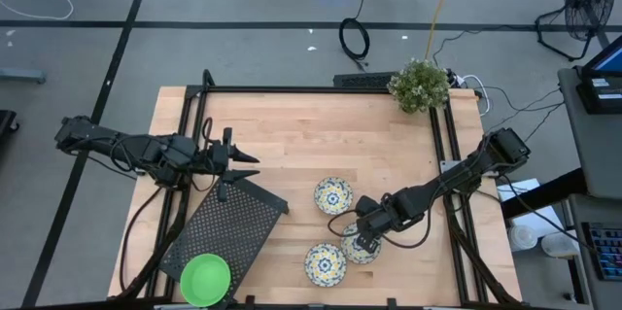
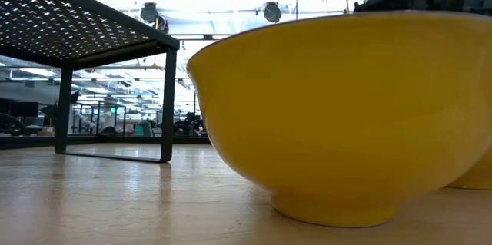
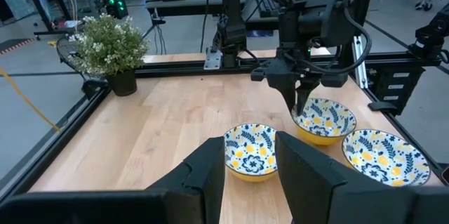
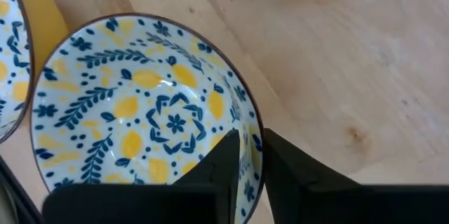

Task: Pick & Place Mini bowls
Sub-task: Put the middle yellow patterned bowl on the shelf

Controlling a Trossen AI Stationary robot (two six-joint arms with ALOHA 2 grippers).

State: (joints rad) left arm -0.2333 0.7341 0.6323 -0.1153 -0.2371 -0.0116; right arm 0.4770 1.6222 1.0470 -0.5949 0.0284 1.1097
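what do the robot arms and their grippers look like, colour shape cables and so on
Both arms are black and slender, built of jointed segments, with thin black cables looping alongside. The left gripper ends in two narrow, pointed black fingers. The right gripper hangs from a blocky black wrist housing and tapers to two thin flat fingers with squared tips. No coloured markings or labels are visible on either arm.

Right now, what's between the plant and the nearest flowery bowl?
Nothing, just bare wooden table. The high view shows an empty stretch from the plant to the bowl; the left wrist view shows the same.
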